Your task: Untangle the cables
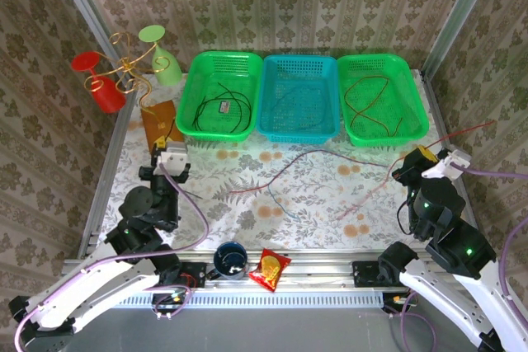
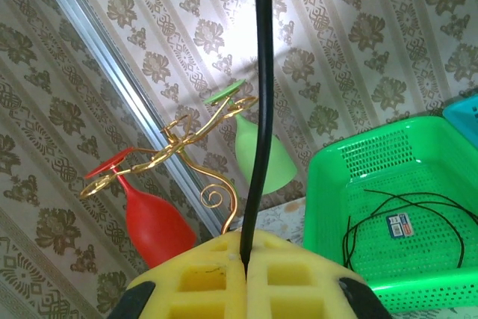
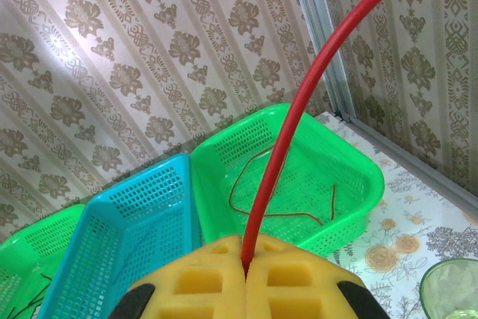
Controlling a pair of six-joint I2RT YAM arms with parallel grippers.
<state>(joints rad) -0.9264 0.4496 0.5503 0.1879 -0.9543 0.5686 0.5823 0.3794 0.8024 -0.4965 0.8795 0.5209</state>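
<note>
**Two cables pinched, one per arm**

Floral table point(image 1: 247, 175) spans the top view. 3 baskets sit in a row at its far edge, side by side: L green basket point(image 1: 188, 106), teal basket point(image 1: 297, 131), R green basket point(image 1: 417, 113). A gold wire rack point(image 1: 132, 63) stands at the far-L corner, just beside the L green basket, w/ a red glass point(image 1: 106, 95) and a green glass point(image 1: 167, 68) hung on it.

L gripper point(image 2: 246, 255) has its yellow pads pressed together on the held black cable point(image 2: 261, 110), which rises straight up out of them. R gripper point(image 3: 245, 259) is likewise clamped on the held red cable point(image 3: 299, 110). That cable arcs up and R in the wrist view. In the top view it trails down-L across the table.

Coiled black cable point(image 1: 244, 106) lies in the L green basket w/ a small tag. A thin red cable point(image 3: 284, 214) lies in the R green basket. A dark red cable point(image 1: 309, 152) lies loose mid-table, w/ a short blue-teal cable point(image 1: 285, 208) near it.

Dark cup point(image 1: 230, 258) and snack packet point(image 1: 269, 269) sit on the near rail btwn the arm bases.
</note>
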